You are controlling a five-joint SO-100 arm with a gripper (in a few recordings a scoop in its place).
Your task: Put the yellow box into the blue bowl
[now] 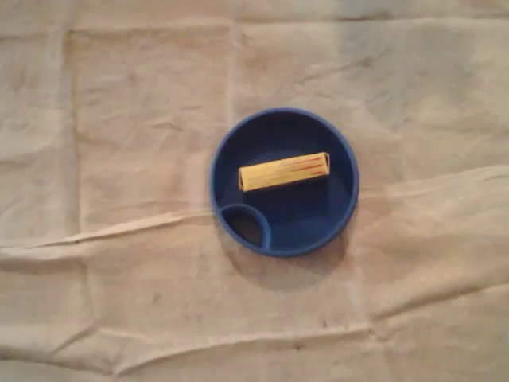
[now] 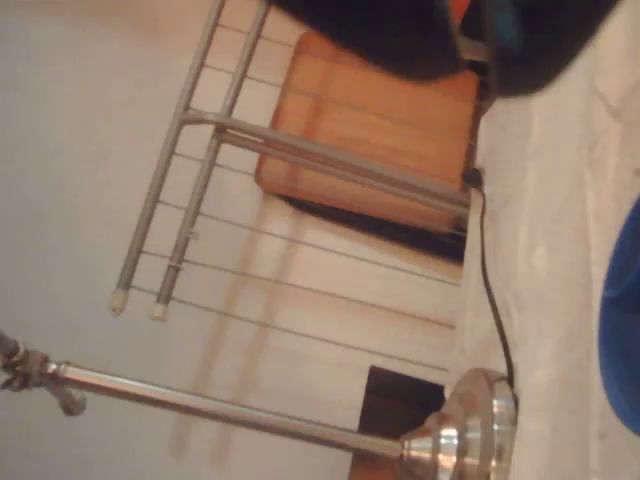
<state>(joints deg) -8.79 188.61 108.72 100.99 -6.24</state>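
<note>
Overhead view, left to right: wrinkled cloth (image 1: 119, 159) over the table; blue bowl (image 1: 227, 151) just right of centre; small inner compartment (image 1: 248, 227) at the bowl's 7 o'clock, nothing in it; yellow box (image 1: 284, 171) lies flat in the main compartment, long axis roughly 9 to 3 o'clock, right end tipped slightly toward 2; box sits wholly inside the rim.

Wrist view, left to right: metal rack (image 2: 190, 170) against a wall; wooden board (image 2: 370, 130) behind it; metal stand (image 2: 465, 430) at 5 o'clock; black cable (image 2: 490, 290) running down the table edge; sliver of the bowl at 3–4 o'clock; dark blurred mass (image 2: 400, 35) at 12–1 o'clock, can't resolve what it is.

Gripper: cannot tell whether it is spread or closed.

Judgement: placement step looks done, box in bowl; what's left is to park the arm clear without clipping the rim. Going by the camera aim, gripper is well apart from the box, with bowl and box off toward its 3 o'clock.
</note>
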